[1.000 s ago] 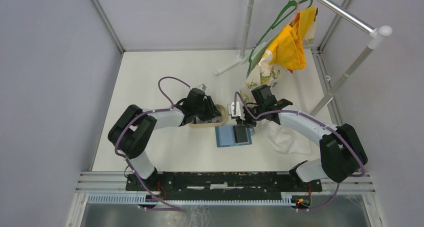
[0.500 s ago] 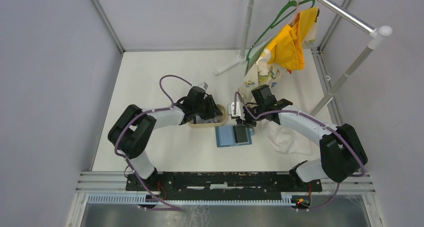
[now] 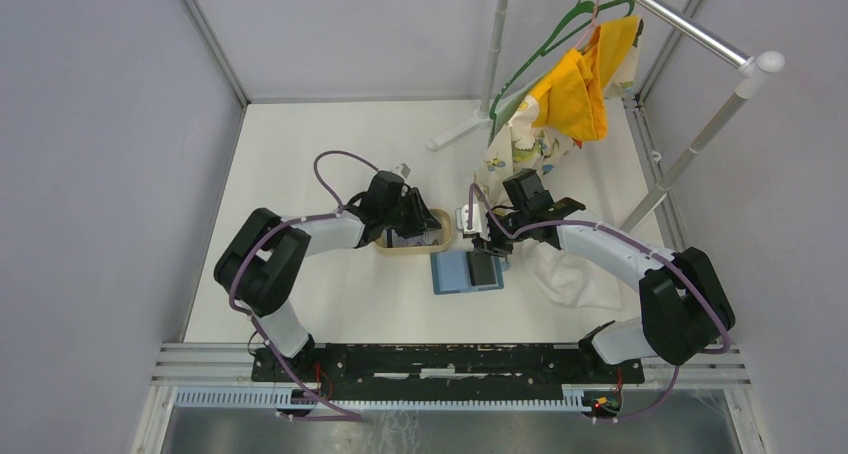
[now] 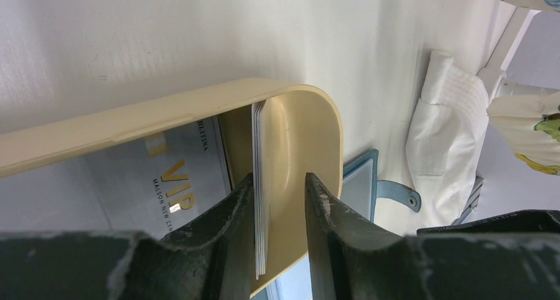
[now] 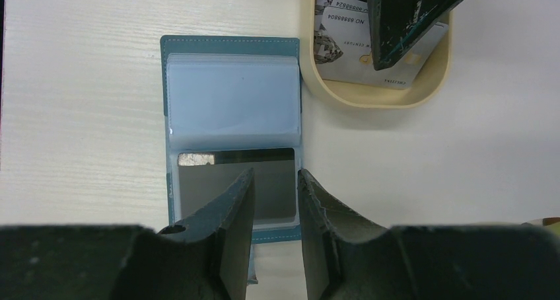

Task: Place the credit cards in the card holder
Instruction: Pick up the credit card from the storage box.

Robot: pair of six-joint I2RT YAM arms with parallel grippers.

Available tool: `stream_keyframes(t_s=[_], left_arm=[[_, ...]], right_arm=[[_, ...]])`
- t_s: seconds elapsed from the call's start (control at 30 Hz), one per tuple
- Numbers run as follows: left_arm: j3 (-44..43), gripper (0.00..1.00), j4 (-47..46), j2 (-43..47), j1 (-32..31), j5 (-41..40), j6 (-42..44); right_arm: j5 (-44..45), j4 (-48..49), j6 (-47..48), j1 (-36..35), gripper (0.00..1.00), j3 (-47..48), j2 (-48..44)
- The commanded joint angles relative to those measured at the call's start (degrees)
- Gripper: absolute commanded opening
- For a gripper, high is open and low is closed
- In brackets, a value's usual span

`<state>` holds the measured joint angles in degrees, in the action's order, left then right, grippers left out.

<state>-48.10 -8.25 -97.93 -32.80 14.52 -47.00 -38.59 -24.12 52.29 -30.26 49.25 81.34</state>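
Left wrist shows left gripper [image 4: 279, 178] spread around credit cards [image 4: 259, 181] (to lift them, probably), right gripper [image 5: 274, 173] spread over card holder [image 5: 231, 95]

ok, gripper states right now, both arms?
Left gripper: open, jaws astride the stack of cards in the tan tray, not clamped.
Right gripper: open, empty, over the black card in the card holder.

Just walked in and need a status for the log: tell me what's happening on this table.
The left end effector reaches into the tan tray, open jaws straddling a stack of cards standing on edge against its wall, not yet clamped. The right end effector hangs open over the blue card holder, which lies open with one dark card already in a sleeve.
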Motion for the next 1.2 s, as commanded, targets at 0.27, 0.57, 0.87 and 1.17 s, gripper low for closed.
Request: stream_keyframes(t_s=[0.27,0.57,0.87,1.17], left_arm=[[1.0,0.33,0.3,3.1,1.8,0.6,3.2],[3.0,0.3,-0.4,4.7,3.5,2.4,3.7],[5.0,0.23,-1.4,5.5,5.7,3.7,3.8],[6.0,0.09,-1.4,6.4,7.2,4.5,4.4]], right_arm=[[-1.7,0.3,0.2,0.2,0.36,0.3,-0.4],[-1.7,0.4,0.1,0.3,0.36,0.3,-0.3],[-1.7,0.3,0.2,0.3,0.36,0.3,-0.3],[-1.7,0.3,0.2,0.2,0.36,0.3,-0.2]])
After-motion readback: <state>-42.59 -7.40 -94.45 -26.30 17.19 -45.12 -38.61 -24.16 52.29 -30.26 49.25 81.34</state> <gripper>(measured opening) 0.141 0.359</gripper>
